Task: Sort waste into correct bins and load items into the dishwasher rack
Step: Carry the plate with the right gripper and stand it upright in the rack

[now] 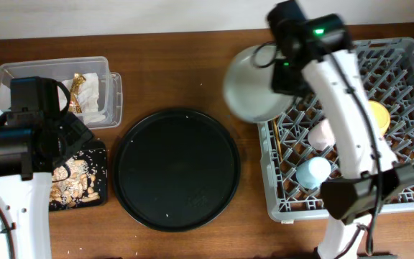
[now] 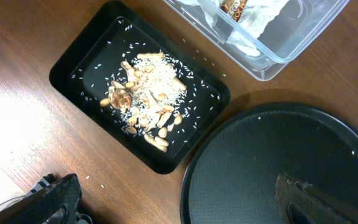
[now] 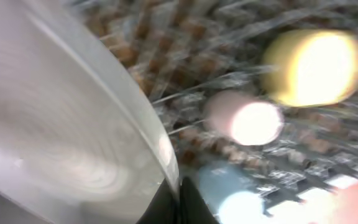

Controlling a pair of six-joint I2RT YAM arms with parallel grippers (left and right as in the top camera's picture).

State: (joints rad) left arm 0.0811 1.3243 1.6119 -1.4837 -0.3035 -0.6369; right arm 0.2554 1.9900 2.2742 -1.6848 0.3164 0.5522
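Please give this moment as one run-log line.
right end effector: gripping grey plate over dishwasher rack corner | left end effector: open near food scraps

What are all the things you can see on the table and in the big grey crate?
dishwasher rack: one, grey, right side
grey plate: one, at the rack's left corner, gripped
yellow bowl: one, in the rack
pink cup: one, in the rack
blue cup: one, in the rack
chopsticks: thin, wooden, rack's left side, count unclear
round tray: one, black, middle
clear box: one, far left
napkin: one, white, in the clear box
wrapper: one, gold-brown, in the clear box
shallow tray: one, black, beside the clear box
food scraps: many, tan, in the shallow tray
table: one, brown wood
left hand: open, empty
right hand: holding the grey plate
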